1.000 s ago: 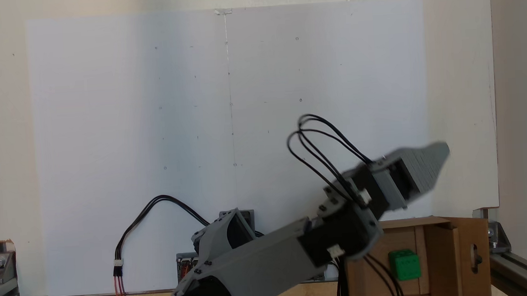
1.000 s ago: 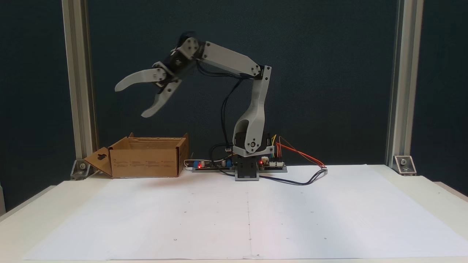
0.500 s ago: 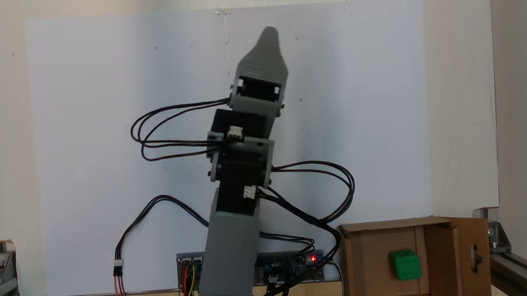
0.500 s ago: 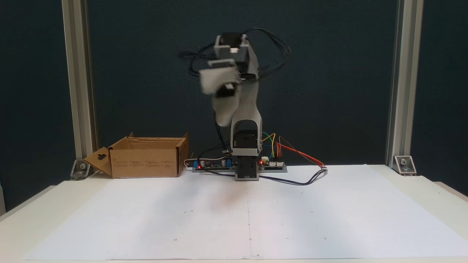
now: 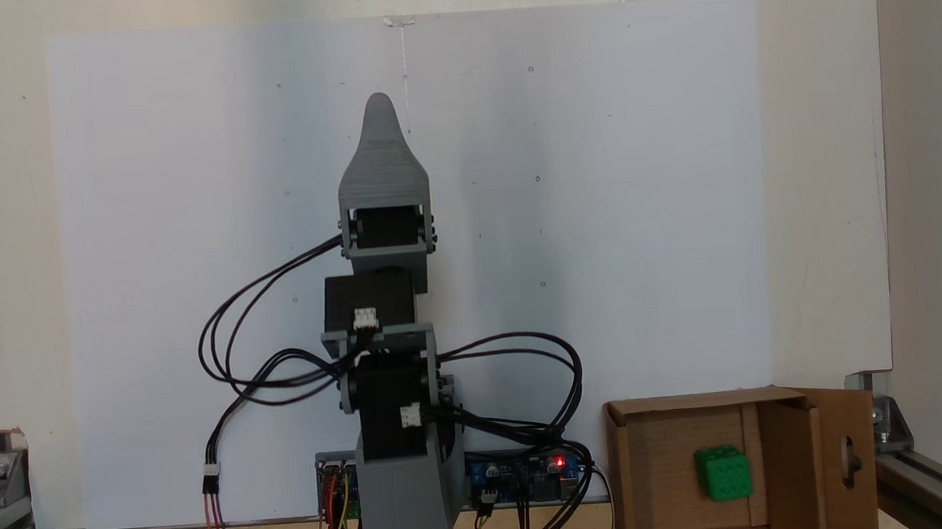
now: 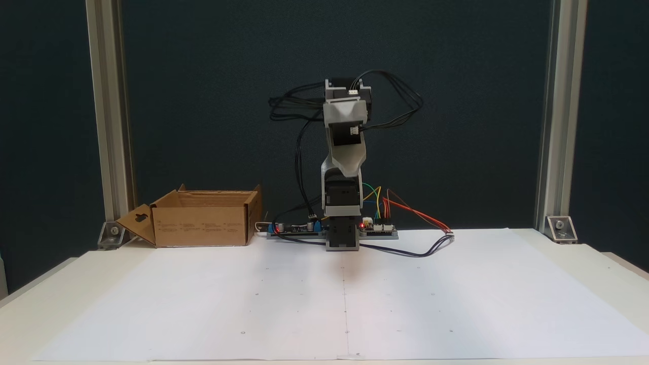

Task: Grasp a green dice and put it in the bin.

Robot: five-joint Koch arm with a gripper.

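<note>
The green dice (image 5: 723, 472) lies on the floor of the bin (image 5: 692, 403), a brown cardboard box at the lower right in a fixed view. In the other fixed view the bin (image 6: 203, 223) stands at the left, its walls hiding the dice. My gripper (image 6: 347, 144) hangs over the white sheet in front of the arm's base, far from the bin, facing the camera. Its upper jaw sits level and its lower jaw droops down, so it is open with nothing held. From above, the gripper (image 5: 380, 119) points away from the base over the white sheet, with one jaw covering the other.
Controller boards (image 6: 377, 230) and loose cables (image 5: 526, 359) crowd the arm's base. Aluminium posts (image 6: 109, 121) rise at the table's back corners, one just behind the bin. A white paper sheet (image 5: 596, 167) covers the table in front of the arm.
The arm swung from above the bin round to the centre line, then pulled in and lowered a little. The dice has stayed still in the bin.
</note>
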